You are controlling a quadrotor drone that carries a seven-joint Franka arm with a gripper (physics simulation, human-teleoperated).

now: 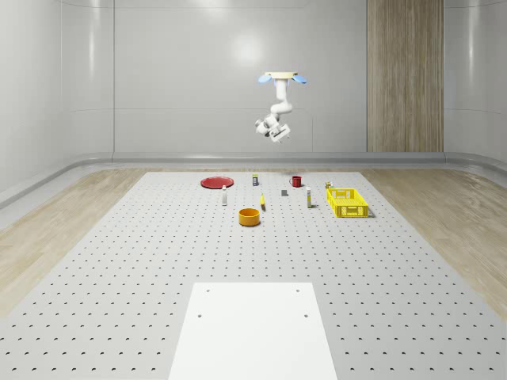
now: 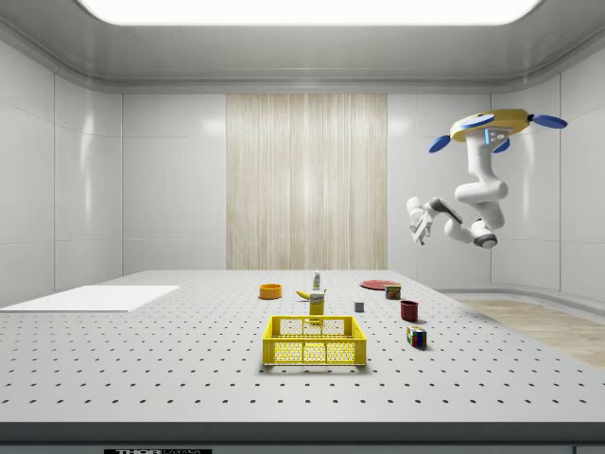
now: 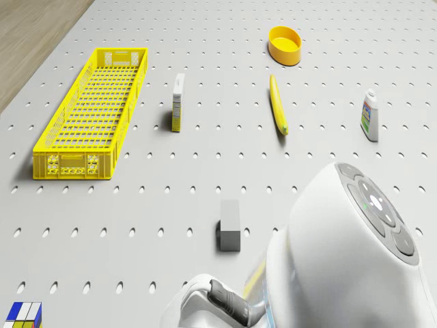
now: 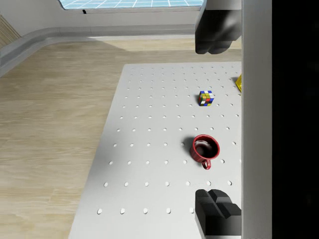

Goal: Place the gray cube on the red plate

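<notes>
Where wood floor ends, pegboard table (image 1: 119, 261)

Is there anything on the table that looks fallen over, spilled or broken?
Nothing looks spilled or broken. The banana lies flat, as a banana would. The gray cube, the red mug and the yellow crate sit squarely on the table. The drone hovers high above the table's edge.

Drone (image 2: 501, 124) hovering high; arm (image 2: 477, 194) hanging bent below; gripper (image 4: 214, 119) empty, fingers (image 4: 215, 211) spread wide apart.
</notes>
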